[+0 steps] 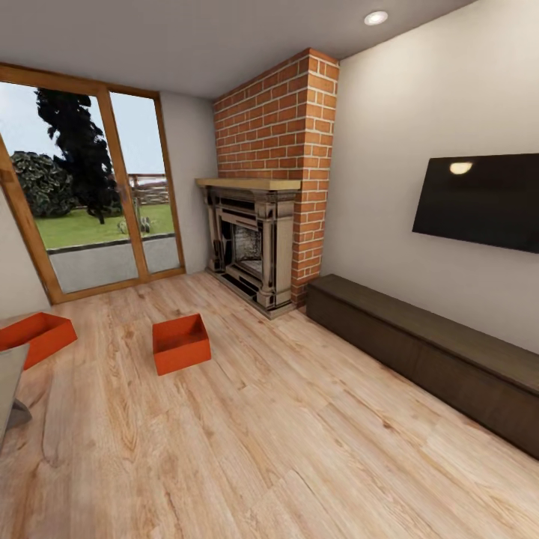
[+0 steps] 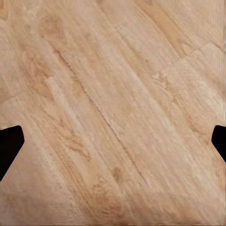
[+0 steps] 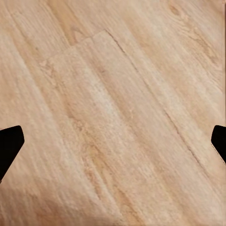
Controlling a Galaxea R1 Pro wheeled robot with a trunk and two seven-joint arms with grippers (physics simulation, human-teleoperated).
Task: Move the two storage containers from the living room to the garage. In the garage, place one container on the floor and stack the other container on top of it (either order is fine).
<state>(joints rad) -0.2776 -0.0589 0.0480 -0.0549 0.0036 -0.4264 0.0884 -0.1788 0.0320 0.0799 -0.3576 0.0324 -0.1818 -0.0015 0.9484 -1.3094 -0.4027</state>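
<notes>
two red-orange bins sit on the light wood-plank floor (image 1: 299, 434) of the living room, open tops up, and the head camera has them both. the nearer-to-centre bin (image 1: 180, 343) lies out in front of the brick fireplace (image 1: 258, 243), well apart from its hearth, on the side toward the glass doors (image 1: 97, 202). the second bin (image 1: 34, 337) is farther from the fireplace again, past the first one with bare planks between them, its near corner cut off behind a grey edge (image 1: 11, 389) at the frame's border. on the other side of the fireplace a long dark low cabinet (image 1: 427, 352) runs along the cream wall, with a black tv (image 1: 479, 201) mounted above it.

down at the wrists: the left gripper (image 2: 113, 143) looks at plain wood planks, its two dark fingertips (image 2: 9, 146) spread wide with nothing between them. the right gripper (image 3: 113, 143) shows the same, fingertips (image 3: 9, 146) far apart over bare planks, holding nothing.
</notes>
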